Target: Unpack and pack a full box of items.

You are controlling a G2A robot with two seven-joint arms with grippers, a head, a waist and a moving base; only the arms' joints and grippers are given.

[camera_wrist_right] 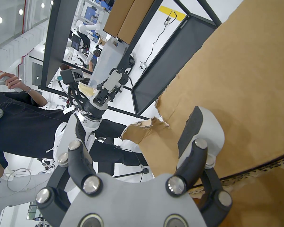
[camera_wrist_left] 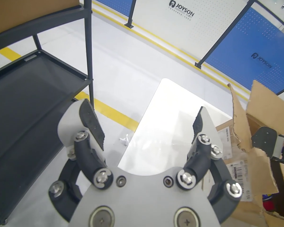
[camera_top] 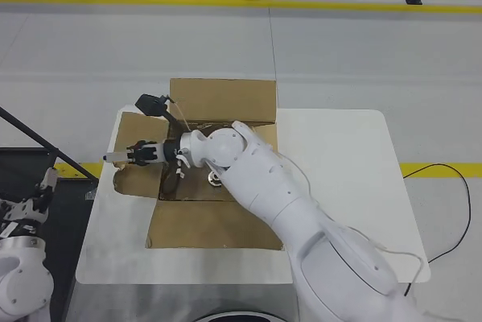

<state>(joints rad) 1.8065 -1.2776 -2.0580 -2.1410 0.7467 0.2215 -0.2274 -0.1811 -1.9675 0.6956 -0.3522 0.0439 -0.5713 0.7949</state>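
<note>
Beside the desk (camera_top: 345,177), the left gripper (camera_wrist_left: 143,109) hangs open and empty, while the right arm (camera_top: 265,185) stretches across the upright, open-topped cardboard box (camera_top: 224,101) on the desk's left half, right gripper (camera_top: 118,154) open, pointing left over the torn flap (camera_wrist_right: 227,60).

You have two grippers, the left gripper (camera_wrist_left: 144,116) and the right gripper (camera_top: 110,158), plus one cardboard box (camera_top: 223,100) at the right one, one white table (camera_top: 337,177) beneath, and one black rack (camera_wrist_left: 26,100) beside the left.
</note>
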